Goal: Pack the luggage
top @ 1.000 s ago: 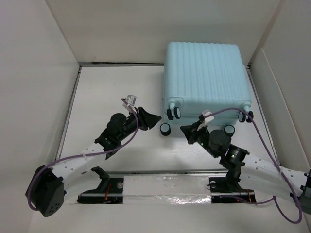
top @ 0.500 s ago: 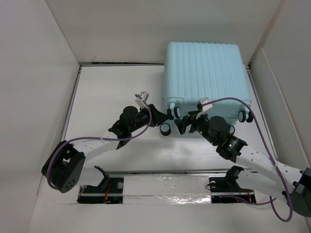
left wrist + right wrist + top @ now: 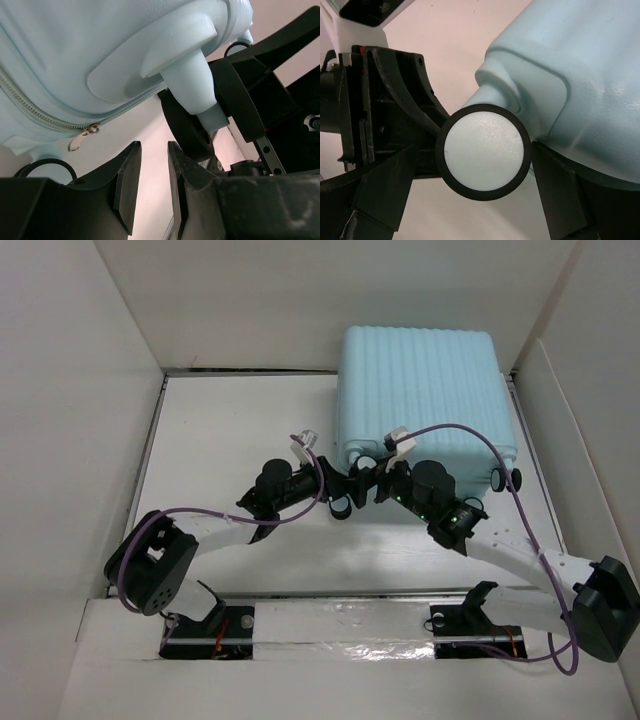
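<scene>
White tabletop (image 3: 230,430) boxed in by white walls, with both arms reaching in from the near edge and meeting at the near left corner of the suitcase (image 3: 420,390). Left claw (image 3: 154,160) has its fingers almost together, just a slim gap with nothing in it, parked right below a corner wheel (image 3: 187,125). The right claw (image 3: 480,165) is spread wide with that wheel between its fingers, though I can't tell if they actually touch it. Suitcase itself lies zipped shut, ribbed side up, at the far right of the tabletop by the back wall, wheels facing the arms.
</scene>
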Available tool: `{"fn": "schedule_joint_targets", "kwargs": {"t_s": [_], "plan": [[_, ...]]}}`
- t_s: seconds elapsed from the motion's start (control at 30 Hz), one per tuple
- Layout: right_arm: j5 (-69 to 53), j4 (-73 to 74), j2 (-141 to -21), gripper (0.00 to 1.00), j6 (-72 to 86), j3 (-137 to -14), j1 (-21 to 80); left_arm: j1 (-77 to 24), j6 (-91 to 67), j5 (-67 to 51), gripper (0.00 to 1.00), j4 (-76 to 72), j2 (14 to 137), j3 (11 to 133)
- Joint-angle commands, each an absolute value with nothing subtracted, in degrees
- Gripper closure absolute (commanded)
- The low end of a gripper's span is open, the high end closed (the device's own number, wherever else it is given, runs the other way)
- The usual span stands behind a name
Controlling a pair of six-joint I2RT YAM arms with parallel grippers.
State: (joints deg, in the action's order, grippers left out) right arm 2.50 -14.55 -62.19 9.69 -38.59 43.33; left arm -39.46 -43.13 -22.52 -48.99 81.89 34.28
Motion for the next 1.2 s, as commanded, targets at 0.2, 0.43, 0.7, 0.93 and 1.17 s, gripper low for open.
{"fn": "schedule_joint_targets", "kwargs": {"t_s": [0.2,0.43,0.7,0.93,1.17], "plan": [[5.09,-27.24,-65.56,0.02,14.50,-39.55,42.10,-40.52,-44.47,-25.66,0.75,-58.98,81.91,35.60],[9.84,-29.09,-66.62,0.19,16.87,-39.20,41.57,-40.52,-43.68,-25.05,0.75,-57.92,81.30,35.24],[11.43,-30.67,-66.53,0.83,17.32,-37.97,41.57,-39.46,-36.85,-15.31,0.72,-48.27,75.68,32.96],[9.41,-31.55,-66.18,0.95,16.17,-38.23,41.57,-40.69,-31.30,-8.36,0.73,-45.61,77.52,30.50],[8.09,-30.76,-66.09,0.95,15.03,-39.20,41.57,-40.69,-27.87,-11.95,0.58,-51.05,85.59,32.69]]}}
